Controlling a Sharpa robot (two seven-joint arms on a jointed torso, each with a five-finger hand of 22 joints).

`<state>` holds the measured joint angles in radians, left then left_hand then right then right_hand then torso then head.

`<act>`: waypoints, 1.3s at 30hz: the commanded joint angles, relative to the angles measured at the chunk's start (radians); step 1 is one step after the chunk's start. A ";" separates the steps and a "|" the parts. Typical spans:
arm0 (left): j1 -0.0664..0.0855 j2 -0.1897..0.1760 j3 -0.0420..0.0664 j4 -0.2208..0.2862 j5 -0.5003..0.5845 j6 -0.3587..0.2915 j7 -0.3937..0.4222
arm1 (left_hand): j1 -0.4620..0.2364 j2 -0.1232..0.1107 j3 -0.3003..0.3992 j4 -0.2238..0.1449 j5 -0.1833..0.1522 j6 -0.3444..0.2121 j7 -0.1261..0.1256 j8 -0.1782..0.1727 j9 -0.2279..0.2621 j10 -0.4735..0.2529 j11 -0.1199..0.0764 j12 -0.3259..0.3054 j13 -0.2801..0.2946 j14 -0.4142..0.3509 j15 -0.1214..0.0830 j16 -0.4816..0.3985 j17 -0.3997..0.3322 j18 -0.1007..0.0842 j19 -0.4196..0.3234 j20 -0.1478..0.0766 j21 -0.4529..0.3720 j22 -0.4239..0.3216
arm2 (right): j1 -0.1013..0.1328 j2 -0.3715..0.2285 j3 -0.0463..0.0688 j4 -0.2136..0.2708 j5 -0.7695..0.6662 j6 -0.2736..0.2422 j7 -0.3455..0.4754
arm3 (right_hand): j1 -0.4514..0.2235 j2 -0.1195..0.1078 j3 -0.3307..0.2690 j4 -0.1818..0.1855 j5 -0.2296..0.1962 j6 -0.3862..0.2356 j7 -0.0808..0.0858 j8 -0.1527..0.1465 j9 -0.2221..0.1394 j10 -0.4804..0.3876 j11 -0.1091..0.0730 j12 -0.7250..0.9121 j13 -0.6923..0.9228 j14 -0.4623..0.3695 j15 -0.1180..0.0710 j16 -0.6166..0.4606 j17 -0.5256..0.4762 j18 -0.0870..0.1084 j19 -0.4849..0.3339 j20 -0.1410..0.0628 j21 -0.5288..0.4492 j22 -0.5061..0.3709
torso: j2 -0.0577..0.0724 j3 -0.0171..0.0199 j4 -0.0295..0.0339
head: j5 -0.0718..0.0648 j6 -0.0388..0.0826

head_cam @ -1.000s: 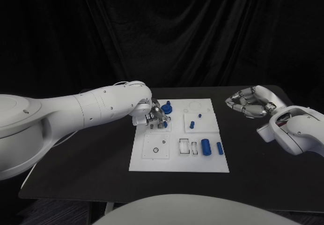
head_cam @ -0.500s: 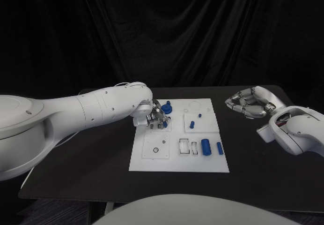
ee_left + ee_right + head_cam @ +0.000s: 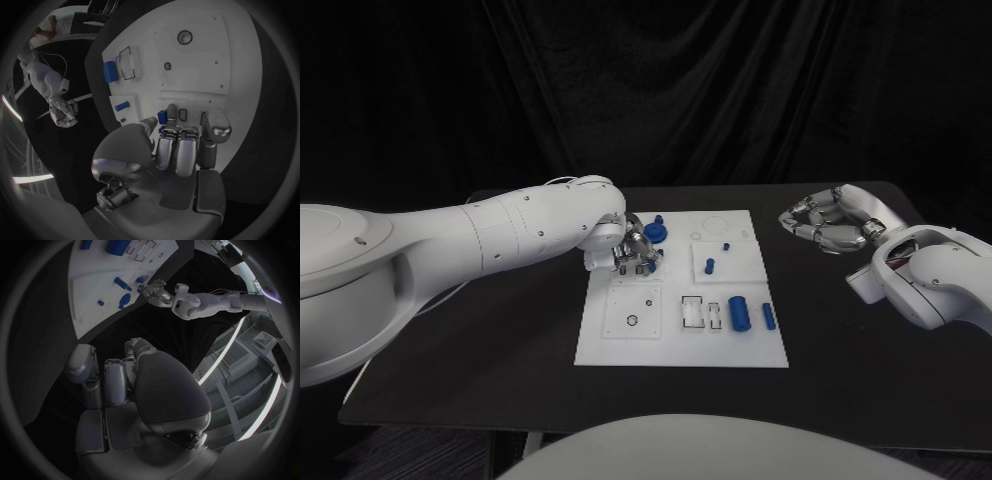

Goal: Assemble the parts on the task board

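Observation:
The white task board [image 3: 679, 340] lies mid-table. My left hand [image 3: 635, 250] hovers over its far left part and holds thumb and fingertips apart near a small blue part [image 3: 162, 117], low over the board [image 3: 194, 75]. A larger blue part [image 3: 656, 231] stands just beyond that hand. A short blue peg [image 3: 710, 266] and a tiny blue part [image 3: 727, 245] sit in the far right panel. Two blue cylinders [image 3: 740, 313] [image 3: 769, 316] lie at the near right, beside rectangular slots [image 3: 692, 312]. My right hand [image 3: 834, 222] hangs off the board's right side, fingers curled in, holding nothing.
A round hole [image 3: 633, 321] marks the near left panel and a faint ring [image 3: 718, 226] the far edge. The black table [image 3: 862, 370] has bare room to the right and front of the board. My left forearm [image 3: 502, 235] spans the table's left side.

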<state>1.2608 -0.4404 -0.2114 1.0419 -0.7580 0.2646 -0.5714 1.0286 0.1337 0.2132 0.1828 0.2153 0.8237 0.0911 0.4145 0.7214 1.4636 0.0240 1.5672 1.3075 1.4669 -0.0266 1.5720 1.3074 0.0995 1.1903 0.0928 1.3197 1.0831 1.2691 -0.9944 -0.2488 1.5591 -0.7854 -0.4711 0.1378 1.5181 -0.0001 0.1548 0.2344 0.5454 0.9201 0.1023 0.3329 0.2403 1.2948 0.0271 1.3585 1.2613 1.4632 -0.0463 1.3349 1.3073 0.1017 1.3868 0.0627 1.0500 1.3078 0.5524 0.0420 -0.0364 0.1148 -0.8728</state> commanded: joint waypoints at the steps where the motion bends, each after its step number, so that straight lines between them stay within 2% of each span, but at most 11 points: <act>1: -0.002 0.002 0.001 0.000 0.002 0.014 0.013 | 0.019 0.001 0.011 -0.020 0.009 0.007 0.001 -0.009 0.007 0.107 0.002 0.004 0.263 0.098 0.004 -0.003 0.253 0.017 -0.011 -0.002 -0.008 -0.004 | -0.003 0.000 0.001 -0.001 -0.004 0.016 -0.025 | -0.008 -0.002 0.003 0.004 0.008 -0.006 0.002 0.000 0.001 -0.003 -0.003 -0.007 -0.069 0.022 0.002 -0.004 0.026 0.006 -0.005 0.001 -0.009 0.091 | -0.001 0.0001 0.0001 | -0.001 0.000; 4: -0.003 0.001 0.001 -0.001 0.002 0.014 0.016 | 0.028 0.000 0.034 -0.043 0.034 0.007 0.001 -0.016 0.016 0.107 0.001 0.004 0.263 0.097 0.003 -0.003 0.251 0.018 -0.012 -0.003 -0.013 -0.006 | -0.004 0.001 0.001 -0.002 -0.004 0.018 -0.028 | -0.008 -0.002 0.004 0.003 0.010 -0.006 0.002 0.000 0.001 -0.004 -0.004 -0.007 -0.070 0.021 0.002 -0.005 0.026 0.006 -0.006 0.001 -0.011 0.091 | -0.001 0.0002 0.0003 | -0.001 0.000; 6: -0.003 0.001 0.001 -0.001 0.002 0.013 0.018 | 0.035 -0.004 0.063 -0.068 0.077 0.008 0.000 -0.024 0.025 0.107 0.000 0.004 0.263 0.097 0.002 -0.003 0.251 0.019 -0.013 -0.005 -0.017 -0.007 | -0.005 0.001 0.001 -0.002 -0.004 0.020 -0.031 | -0.008 -0.002 0.004 0.003 0.010 -0.006 0.002 0.000 0.001 -0.004 -0.004 -0.007 -0.070 0.021 0.002 -0.005 0.026 0.006 -0.006 0.001 -0.011 0.091 | -0.001 0.0003 0.0002 | 0.000 0.000; 9: -0.003 -0.001 0.001 0.000 0.002 0.014 0.020 | 0.036 -0.012 0.100 -0.096 0.104 0.009 -0.001 -0.031 0.036 0.107 -0.001 0.004 0.263 0.096 0.001 -0.003 0.251 0.019 -0.013 -0.006 -0.020 -0.006 | -0.005 0.001 0.001 -0.003 -0.004 0.024 -0.035 | -0.007 -0.002 0.005 0.002 0.011 -0.006 0.002 0.001 0.001 -0.005 -0.004 -0.008 -0.072 0.021 0.002 -0.007 0.024 0.007 -0.007 0.001 -0.013 0.090 | -0.001 0.0003 -0.0003 | 0.002 0.000; 10: -0.003 -0.001 0.001 0.000 0.002 0.014 0.021 | 0.035 -0.018 0.126 -0.114 0.124 0.010 -0.001 -0.035 0.044 0.107 -0.001 0.004 0.263 0.097 0.000 -0.003 0.251 0.018 -0.011 -0.006 -0.021 -0.003 | -0.006 0.001 0.001 -0.003 -0.004 0.025 -0.037 | -0.006 -0.002 0.006 0.001 0.013 -0.006 0.002 0.001 0.001 -0.006 -0.004 -0.009 -0.073 0.020 0.002 -0.008 0.022 0.007 -0.007 0.001 -0.016 0.089 | -0.001 0.0003 -0.0003 | 0.002 0.000; 15: -0.003 -0.006 0.001 -0.001 0.002 0.011 0.025 | 0.007 -0.039 0.221 -0.169 0.170 0.017 0.000 -0.043 0.076 0.107 -0.002 0.004 0.263 0.096 0.000 -0.003 0.250 0.019 -0.010 -0.007 -0.027 0.000 | -0.007 0.001 0.001 -0.004 -0.004 0.030 -0.041 | -0.005 -0.002 0.007 0.000 0.014 -0.005 0.002 0.001 0.001 -0.007 -0.004 -0.010 -0.074 0.019 0.002 -0.010 0.020 0.008 -0.008 0.001 -0.019 0.088 | -0.001 -0.0002 0.0006 | 0.000 0.000; 20: -0.003 -0.012 0.001 0.001 0.002 0.005 0.028 | -0.020 -0.048 0.276 -0.196 0.195 0.021 0.001 -0.047 0.098 0.107 -0.002 0.004 0.263 0.095 0.001 -0.004 0.249 0.019 -0.010 -0.007 -0.031 0.003 | -0.007 0.001 0.001 -0.005 -0.004 0.033 -0.045 | -0.005 -0.002 0.008 0.000 0.014 -0.005 0.002 0.001 0.002 -0.008 -0.004 -0.011 -0.075 0.019 0.002 -0.012 0.019 0.009 -0.010 0.001 -0.023 0.087 | 0.000 -0.0003 0.0013 | -0.002 0.000; 21: -0.003 -0.014 0.001 0.002 0.002 0.003 0.028 | -0.031 -0.051 0.296 -0.204 0.211 0.024 0.001 -0.047 0.107 0.107 -0.002 0.004 0.263 0.096 0.001 -0.003 0.250 0.019 -0.009 -0.007 -0.032 0.005 | -0.007 0.001 0.001 -0.005 -0.004 0.034 -0.046 | -0.005 -0.002 0.008 0.000 0.014 -0.005 0.002 0.001 0.002 -0.008 -0.004 -0.011 -0.075 0.019 0.002 -0.012 0.019 0.009 -0.010 0.001 -0.023 0.087 | 0.000 -0.0003 0.0013 | -0.002 0.000; 27: -0.003 -0.028 0.001 0.015 0.002 -0.012 0.032 | -0.048 -0.056 0.341 -0.227 0.243 0.033 0.000 -0.047 0.127 0.107 -0.003 0.004 0.263 0.097 -0.001 -0.003 0.252 0.018 -0.006 -0.008 -0.032 0.013 | -0.008 0.000 0.001 -0.006 -0.004 0.039 -0.051 | -0.004 -0.002 0.009 -0.001 0.015 -0.005 0.002 0.001 0.002 -0.009 -0.004 -0.012 -0.077 0.018 0.002 -0.014 0.017 0.009 -0.011 0.001 -0.026 0.086 | -0.001 -0.0005 0.0016 | 0.000 0.000; 39: -0.003 -0.055 0.001 0.036 0.002 -0.036 0.028 | -0.063 -0.057 0.351 -0.224 0.250 0.037 0.000 -0.048 0.134 0.107 -0.003 0.004 0.263 0.096 -0.001 -0.004 0.250 0.018 -0.004 -0.008 -0.032 0.015 | -0.010 -0.002 0.001 -0.008 -0.004 0.053 -0.062 | -0.003 -0.002 0.010 -0.002 0.017 -0.005 0.002 0.002 0.002 -0.015 -0.004 -0.016 -0.083 0.016 0.002 -0.019 0.012 0.010 -0.013 0.001 -0.033 0.084 | 0.000 -0.0006 0.0013 | 0.005 0.000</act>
<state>1.2595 -0.4951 -0.2114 1.0742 -0.7582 0.2457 -0.5564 0.9716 0.0704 0.5101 0.0054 0.4606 0.8559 0.0948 0.3714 0.8537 1.4636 0.0239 1.5672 1.3074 1.4669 -0.0266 1.5720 1.3074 0.0997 1.1833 0.0858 1.2915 1.0969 1.2623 -0.9946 -0.2488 1.5516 -0.7854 -0.4331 0.0980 1.5182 -0.0002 0.1576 0.2316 0.5571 0.9202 0.1023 0.3330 0.2412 1.2835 0.0237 1.3483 1.2043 1.4632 -0.0463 1.3173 1.3073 0.1016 1.3795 0.0626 1.0221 1.3075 0.5519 0.0415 -0.0352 0.1193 -0.8728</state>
